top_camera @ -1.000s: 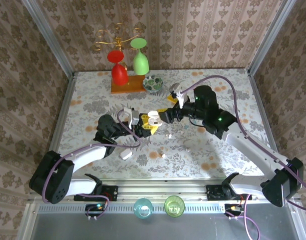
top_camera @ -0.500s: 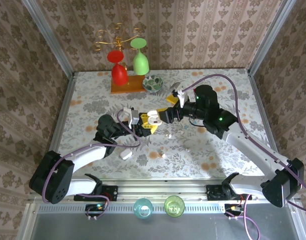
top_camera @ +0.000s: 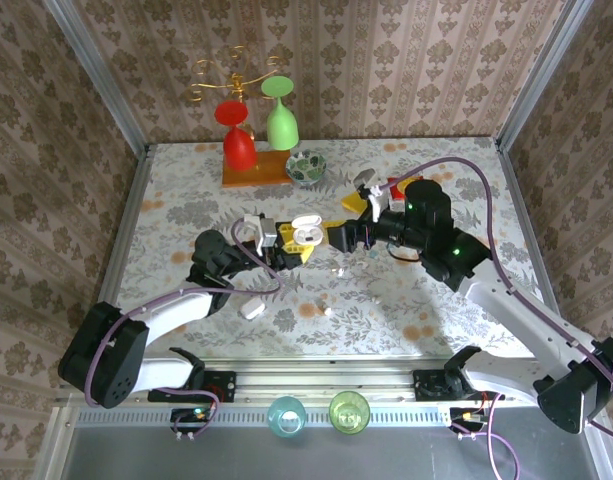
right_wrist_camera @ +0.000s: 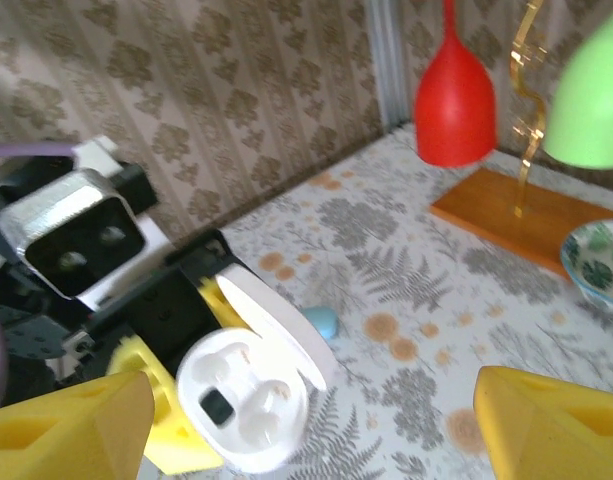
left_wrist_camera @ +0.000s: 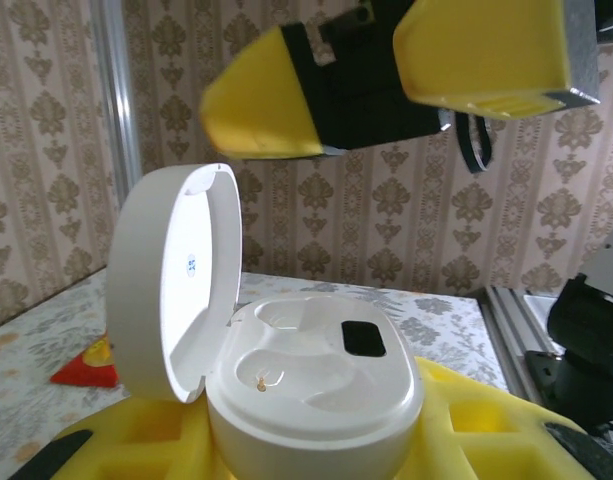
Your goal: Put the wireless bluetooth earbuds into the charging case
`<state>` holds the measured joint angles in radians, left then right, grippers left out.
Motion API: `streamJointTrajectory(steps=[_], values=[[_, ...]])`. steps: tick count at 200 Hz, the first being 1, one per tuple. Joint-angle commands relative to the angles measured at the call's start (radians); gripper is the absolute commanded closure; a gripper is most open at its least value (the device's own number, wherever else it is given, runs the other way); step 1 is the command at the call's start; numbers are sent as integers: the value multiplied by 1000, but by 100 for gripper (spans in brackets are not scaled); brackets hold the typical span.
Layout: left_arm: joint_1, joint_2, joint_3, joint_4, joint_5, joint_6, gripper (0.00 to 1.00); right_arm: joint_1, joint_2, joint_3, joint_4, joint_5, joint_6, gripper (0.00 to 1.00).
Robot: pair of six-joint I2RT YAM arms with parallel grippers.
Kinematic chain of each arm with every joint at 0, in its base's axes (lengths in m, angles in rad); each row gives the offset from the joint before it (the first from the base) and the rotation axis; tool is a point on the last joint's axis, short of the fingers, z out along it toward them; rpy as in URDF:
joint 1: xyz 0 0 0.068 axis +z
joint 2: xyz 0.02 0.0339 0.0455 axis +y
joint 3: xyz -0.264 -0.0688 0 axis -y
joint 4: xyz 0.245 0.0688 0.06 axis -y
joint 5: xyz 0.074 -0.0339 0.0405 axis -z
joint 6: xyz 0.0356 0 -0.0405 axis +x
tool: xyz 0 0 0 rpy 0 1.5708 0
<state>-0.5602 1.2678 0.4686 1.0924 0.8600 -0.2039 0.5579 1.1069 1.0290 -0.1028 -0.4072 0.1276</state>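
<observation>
The white charging case sits between the yellow fingers of my left gripper, which is shut on it. Its lid stands open, and both sockets in the case hold nothing. My right gripper hovers just right of the case, open and holding nothing. Its two yellow fingertips hang above the case in the left wrist view. From the right wrist, the open case lies below the right gripper. One tiny white earbud lies on the table near the front.
A second white pebble case lies by the left arm, and a light blue one lies behind the held case. At the back stand a red glass, a green glass on a wooden base, and a small bowl.
My right gripper has pulled back a little to the right, away from the case, and stayed open. The case lid now stands open. The left arm has hardly moved.
</observation>
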Motion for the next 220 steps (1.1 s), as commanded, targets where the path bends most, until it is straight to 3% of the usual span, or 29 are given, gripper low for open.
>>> streamJointTrajectory(steps=[1,33,82,128,180,220], values=[[18,-19,-13,39,-32,35,73,-21,-42,-37,-74,178,116,16],[35,2,-18,65,-32,30,73,-88,-58,-109,-109,194,239,17],[43,69,-5,144,49,-54,73,-58,-54,-174,59,-57,82,23],[43,79,-17,169,79,-78,74,-51,51,-93,86,-146,65,27],[58,73,-39,160,56,-40,74,-97,19,-130,5,94,176,24],[79,65,-42,166,61,-37,74,-134,-12,-169,-236,322,268,25]])
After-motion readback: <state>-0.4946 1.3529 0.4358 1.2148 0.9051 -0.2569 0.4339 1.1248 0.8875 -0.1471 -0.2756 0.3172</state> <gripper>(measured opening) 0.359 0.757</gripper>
